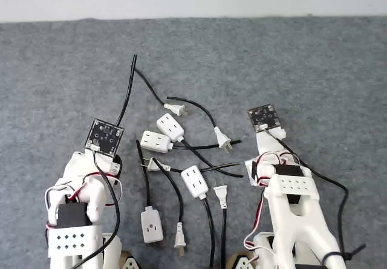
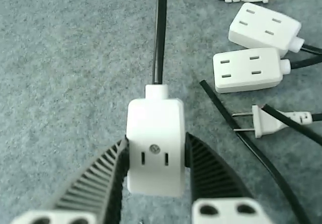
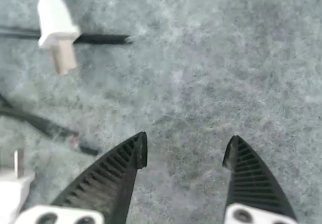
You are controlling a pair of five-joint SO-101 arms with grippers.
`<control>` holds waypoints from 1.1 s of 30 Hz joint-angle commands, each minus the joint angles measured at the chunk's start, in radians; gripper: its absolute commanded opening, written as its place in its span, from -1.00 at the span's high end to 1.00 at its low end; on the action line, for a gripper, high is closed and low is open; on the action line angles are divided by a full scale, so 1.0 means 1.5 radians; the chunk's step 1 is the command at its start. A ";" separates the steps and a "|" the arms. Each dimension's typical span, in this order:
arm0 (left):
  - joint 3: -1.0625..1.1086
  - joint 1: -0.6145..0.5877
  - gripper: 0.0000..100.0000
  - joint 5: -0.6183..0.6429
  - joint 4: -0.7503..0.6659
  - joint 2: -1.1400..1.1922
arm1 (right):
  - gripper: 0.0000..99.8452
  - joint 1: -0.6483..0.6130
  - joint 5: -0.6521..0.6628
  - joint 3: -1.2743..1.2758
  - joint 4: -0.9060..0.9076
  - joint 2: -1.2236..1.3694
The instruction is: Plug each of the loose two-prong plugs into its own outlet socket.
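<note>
Grey counter (image 1: pixel 302 57): left pincer (image 2: pixel 156 142) is clamping a white socket (image 2: pixel 155 118) by its sides.
Partly open and gripping nothing, right pincer (image 3: pixel 185 147) is hanging over bare counter, loose plug (image 3: pixel 56 30) nearby.

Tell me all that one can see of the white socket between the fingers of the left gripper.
The socket is a white block, seemingly of smooth plastic, with rounded corners. Its face shows two narrow slots and a small round screw near them. A black cable leaves its far end. The left gripper holds it, with ribbed black fingers against both sides, over the grey mat.
</note>
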 commanded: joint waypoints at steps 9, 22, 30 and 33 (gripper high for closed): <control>-0.003 -0.001 0.98 0.006 -0.026 -0.013 | 0.50 -0.113 0.121 -0.339 0.241 0.008; 0.021 -0.001 0.98 0.006 -0.059 -0.014 | 0.50 -0.193 0.186 -0.546 0.284 0.301; 0.021 -0.001 0.98 0.006 -0.059 -0.013 | 0.50 -0.199 0.185 -0.647 0.284 0.496; 0.022 -0.001 0.98 0.006 -0.059 -0.013 | 0.50 -0.209 0.185 -0.658 0.284 0.535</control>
